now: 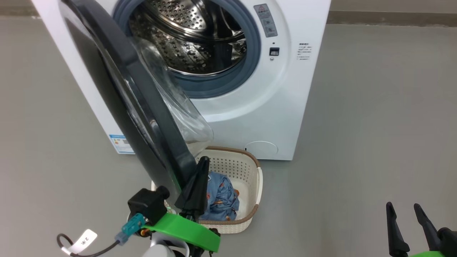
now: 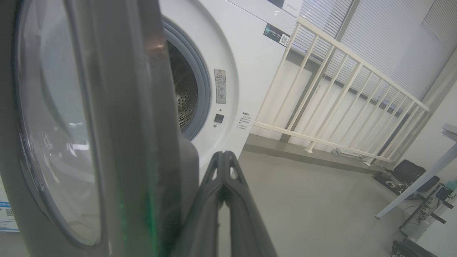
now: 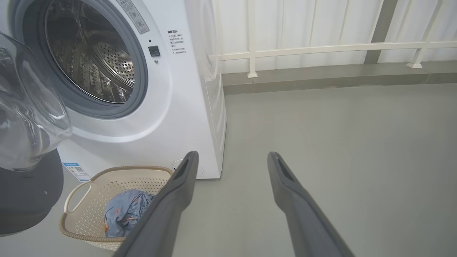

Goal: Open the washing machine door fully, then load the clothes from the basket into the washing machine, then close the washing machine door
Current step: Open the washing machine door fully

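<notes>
Head view: door (image 1: 139, 107) edge-on (bulge (image 1: 182, 114) rightward)

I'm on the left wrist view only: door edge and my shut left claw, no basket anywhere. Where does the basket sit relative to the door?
Observer: The basket sits on the floor in front of the washing machine, right under the lower edge of the open washing machine door.
Operator: Anything in it?
Observer: Yes, a bundle of the clothes, light blue with small orange figures, lies inside.
Operator: And the right claw?
Observer: The right claw is open and holds nothing, over bare floor to the right of the basket.
</notes>
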`<state>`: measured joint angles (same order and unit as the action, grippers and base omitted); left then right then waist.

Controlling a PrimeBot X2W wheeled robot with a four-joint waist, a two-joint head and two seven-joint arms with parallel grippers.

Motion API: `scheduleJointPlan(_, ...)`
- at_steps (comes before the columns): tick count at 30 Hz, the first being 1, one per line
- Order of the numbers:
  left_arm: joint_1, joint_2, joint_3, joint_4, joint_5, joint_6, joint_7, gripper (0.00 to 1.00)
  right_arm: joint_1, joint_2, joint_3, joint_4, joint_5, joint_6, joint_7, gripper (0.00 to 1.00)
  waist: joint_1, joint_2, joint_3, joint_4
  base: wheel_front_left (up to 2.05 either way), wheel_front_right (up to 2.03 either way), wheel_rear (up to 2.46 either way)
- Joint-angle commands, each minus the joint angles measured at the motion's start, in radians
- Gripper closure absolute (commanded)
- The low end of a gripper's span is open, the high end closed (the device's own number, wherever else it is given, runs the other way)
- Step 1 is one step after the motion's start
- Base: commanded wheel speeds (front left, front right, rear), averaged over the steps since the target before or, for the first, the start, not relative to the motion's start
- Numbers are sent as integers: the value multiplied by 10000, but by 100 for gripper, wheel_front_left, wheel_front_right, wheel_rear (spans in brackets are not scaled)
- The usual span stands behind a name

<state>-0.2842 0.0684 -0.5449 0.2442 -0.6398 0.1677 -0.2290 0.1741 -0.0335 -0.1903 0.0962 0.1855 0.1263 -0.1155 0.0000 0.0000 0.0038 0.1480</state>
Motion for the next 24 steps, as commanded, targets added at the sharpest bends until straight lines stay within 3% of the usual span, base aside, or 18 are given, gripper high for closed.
scheduleJointPlan(1, -150, 497, 631, -126, -23, 190, -80, 100, -282, -168, 271, -317, 75, 44, -33, 0, 0, 0, 69, 216, 0, 0, 0)
scheduleJointPlan(13, 106, 845, 477, -1103, 193, 355, -15, 100, -408, -168, 497, -525, 593, 44, 128, 0, 0, 0, 340, 1053, 0, 0, 0)
scheduleJointPlan(24, 598, 1236, 489, -1972, 389, 831, 157, 100, -288, -168, 351, -332, 583, 44, 86, 0, 0, 0, 319, 1730, 0, 0, 0)
